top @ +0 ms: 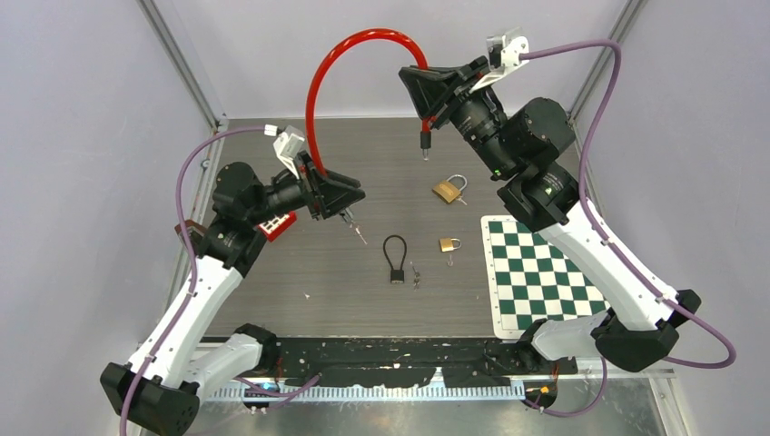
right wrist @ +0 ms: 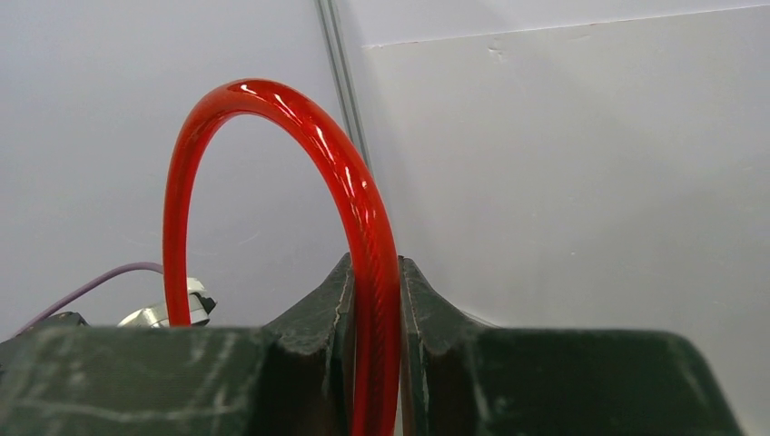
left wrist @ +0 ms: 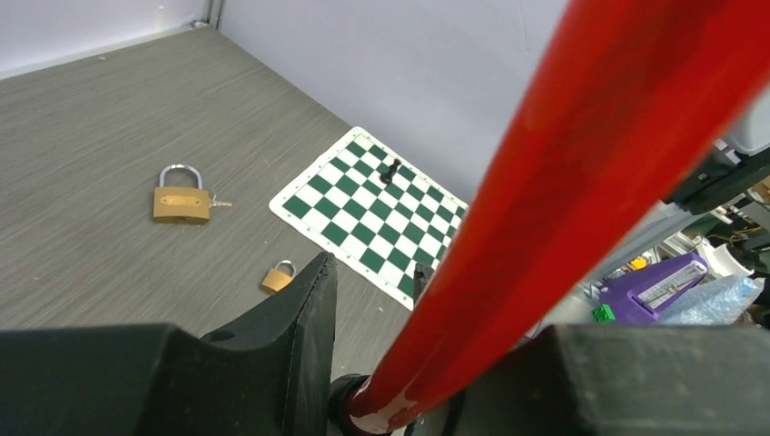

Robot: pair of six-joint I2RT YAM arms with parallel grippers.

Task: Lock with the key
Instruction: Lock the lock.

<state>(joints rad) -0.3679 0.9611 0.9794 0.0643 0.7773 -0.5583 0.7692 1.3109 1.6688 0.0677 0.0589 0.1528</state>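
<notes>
A red cable lock [top: 327, 73] arches through the air between my two grippers. My right gripper [top: 416, 82] is shut on the cable [right wrist: 372, 272], and both pads press its sides. Below it hangs the cable's black-tipped end [top: 423, 141]. My left gripper [top: 347, 200] stands open around the other end of the cable [left wrist: 508, 227]. There is a gap between the left finger [left wrist: 309, 309] and the cable. A small metal piece that looks like a key [top: 359, 231] juts below that gripper. Loose keys [top: 415, 273] lie on the table.
On the table lie a large brass padlock [top: 446, 190], a small brass padlock [top: 449, 243] and a small black cable lock [top: 395, 257]. A green chessboard mat [top: 536, 272] lies at the right, with a black pawn [left wrist: 389, 170] on it. A red object [top: 277, 224] sits under the left arm.
</notes>
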